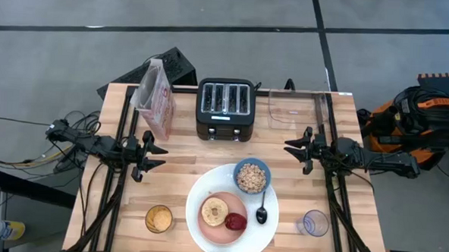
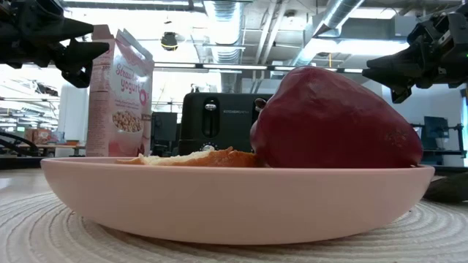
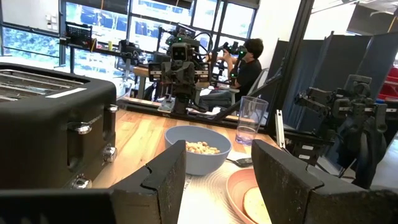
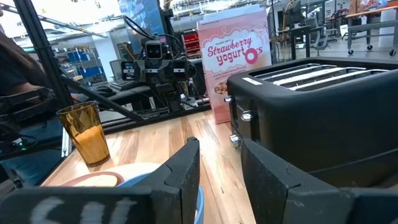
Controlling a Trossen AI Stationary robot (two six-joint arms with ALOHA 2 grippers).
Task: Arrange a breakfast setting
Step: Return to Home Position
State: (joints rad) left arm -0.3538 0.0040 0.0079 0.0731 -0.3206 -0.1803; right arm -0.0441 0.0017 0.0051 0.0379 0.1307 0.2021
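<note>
Bagel half (image 1: pixel 214 211) and red fruit (image 1: pixel 235 221) on pink plate (image 1: pixel 217 233), well apart from left gripper (image 1: pixel 161 157) and right gripper (image 1: pixel 288 147), both spread, empty

Surface (image 1: pixel 284 155): pale butcher-block wood, satin. Pink plate (image 2: pixel 234 197): smooth, matt. White mat (image 2: pixel 44 226) beneath: woven, ribbed cord. Red fruit (image 2: pixel 336 120): waxy, faintly dimpled skin. Toaster (image 4: pixel 323 118): smooth black casing, shiny metal knobs. Cereal box (image 4: pixel 235 62): printed card. Tumbler (image 4: pixel 84 134): translucent amber.

Low view: we see only sliver of bagel half (image 2: pixel 191 157) over pink plate (image 2: pixel 234 201) rim; red apple (image 2: pixel 336 120) hides part of toaster (image 2: pixel 216 120).
</note>
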